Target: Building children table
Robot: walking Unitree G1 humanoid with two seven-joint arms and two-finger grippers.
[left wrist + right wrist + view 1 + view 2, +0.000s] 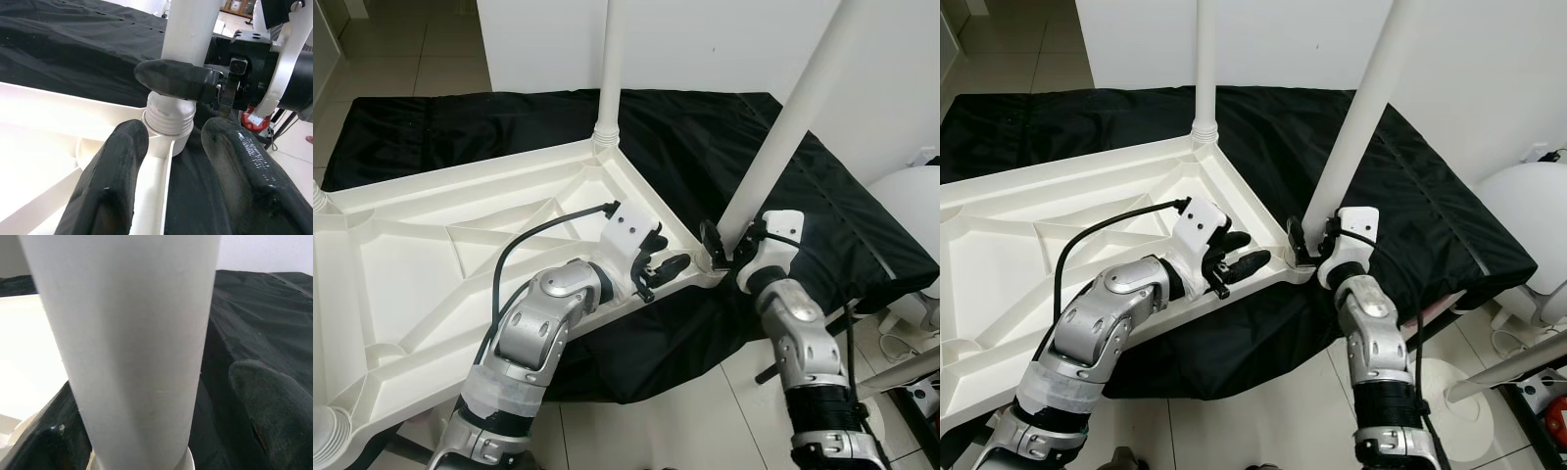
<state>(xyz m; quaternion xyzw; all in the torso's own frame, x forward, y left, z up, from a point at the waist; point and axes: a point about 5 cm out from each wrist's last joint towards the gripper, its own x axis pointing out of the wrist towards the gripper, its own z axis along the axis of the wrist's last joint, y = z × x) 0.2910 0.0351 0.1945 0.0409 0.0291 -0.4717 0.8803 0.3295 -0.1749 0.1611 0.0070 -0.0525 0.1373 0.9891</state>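
A white plastic tabletop (431, 255) lies upside down on a black cloth (705, 127). Two white legs stand upright in its corner sockets, one at the far corner (611, 69) and one at the near right corner (788, 117). My right gripper (720, 245) is open around the base of the near right leg (137, 333), with a finger (269, 406) on either side of it. Beside it, my left gripper (661, 264) stands open over the tabletop's rim, its fingers (112, 176) straddling the rim just short of the leg's threaded socket (168, 120).
The black cloth covers a low surface whose edge drops to tiled floor (685, 421) in front of me. A white wall panel (705, 39) stands behind. A white rounded object (911, 196) and a loose white pole (1508, 367) lie at the right.
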